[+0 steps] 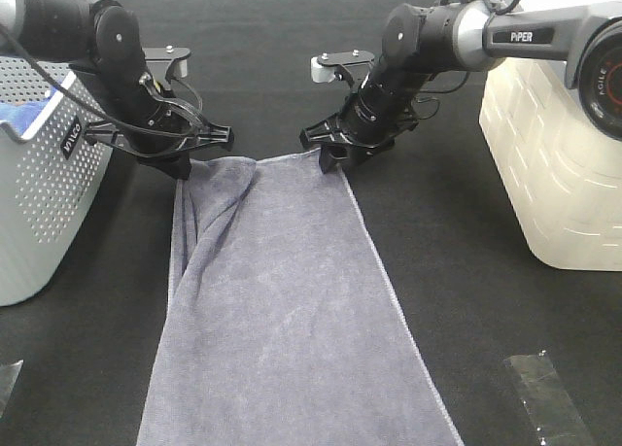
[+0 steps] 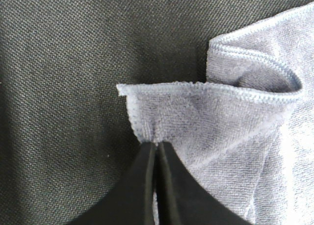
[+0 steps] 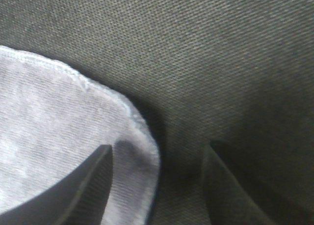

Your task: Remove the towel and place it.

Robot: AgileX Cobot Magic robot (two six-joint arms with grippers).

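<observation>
Towel [image 1: 282, 320], grey-lavender, lies spread lengthwise on the dark cloth surface [image 1: 457, 300], between the perforated grey basket [image 1: 44, 174] and the white bin [image 1: 554, 154]. Its edge on the basket side is folded over in a long ridge. Far end of the towel sits under both grippers. Left gripper [image 1: 182, 166] is at the far corner nearer the basket; right gripper [image 1: 333, 161] is at the far corner nearer the white bin. A strip of clear tape [image 1: 546, 397] lies on the surface beside the towel's near end, on the bin side.

Left wrist view: left gripper [image 2: 156, 149] has its fingers pressed together, pinching the hemmed corner of the towel [image 2: 206, 122]; fabric puckers at the pinch, and a loop of hem curls up beside it.

Right wrist view: right gripper [image 3: 157, 154] has its fingers spread apart. One finger [image 3: 93, 186] rests over the towel [image 3: 54, 122] near its rounded hem edge; the other finger [image 3: 230, 186] is over bare dark surface, off the towel. Nothing is clamped.
</observation>
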